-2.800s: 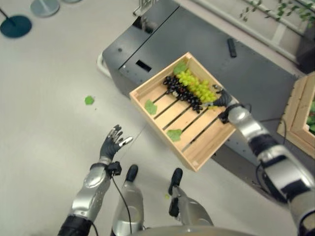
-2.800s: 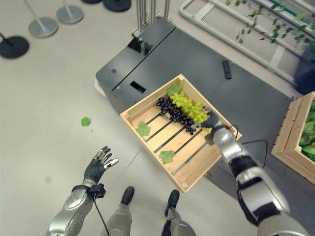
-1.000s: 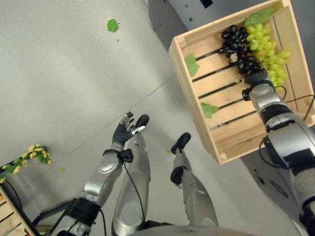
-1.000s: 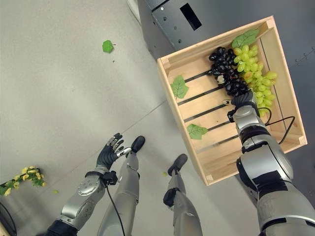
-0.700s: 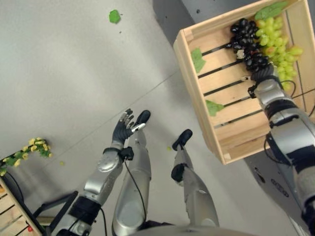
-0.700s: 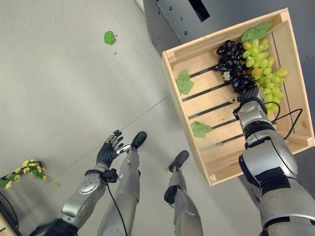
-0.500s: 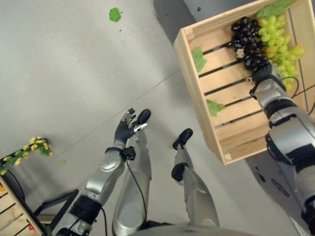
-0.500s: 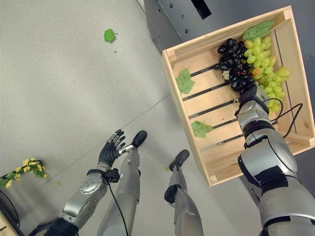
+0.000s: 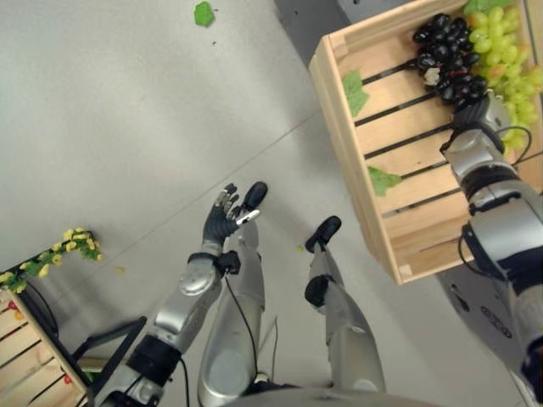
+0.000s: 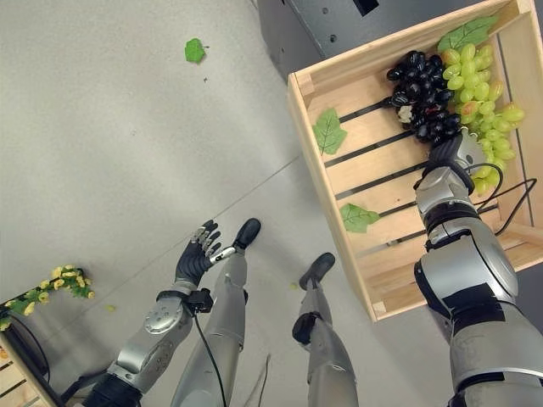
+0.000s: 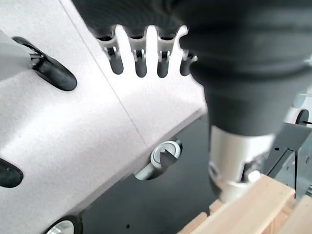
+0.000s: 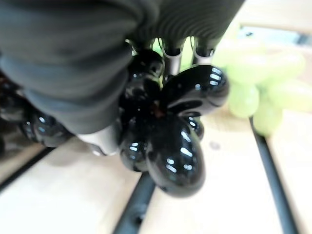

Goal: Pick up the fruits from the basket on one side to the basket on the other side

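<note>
1. Grapes: you have two bunches in the wooden crate, one black bunch and one green bunch, lying side by side and touching at the crate's far end.
2. Your right hand is at the near end of the black bunch. The right wrist view shows its fingers curled into the dark grapes, so it's clamped on that bunch, just above the slats.
3. Your left hand hangs over the bare floor, well apart from the crate, fingers straight and spread, holding nothing.
4. Leaves: three green ones inside the crate, two on the slats () and one at the far corner by the green bunch. One more leaf lies loose on the floor.
5. Around: the crate sits on a dark grey platform. A sprig of yellow flowers lies on the floor at your left, with a second wooden crate's corner beside it.
6. Nothing sits between the right hand and the grapes.
7. Versus 0.5 s ago: the whole view has shifted, so the camera moved. Right hand stays on the black bunch, left hand's pose is unchanged.
</note>
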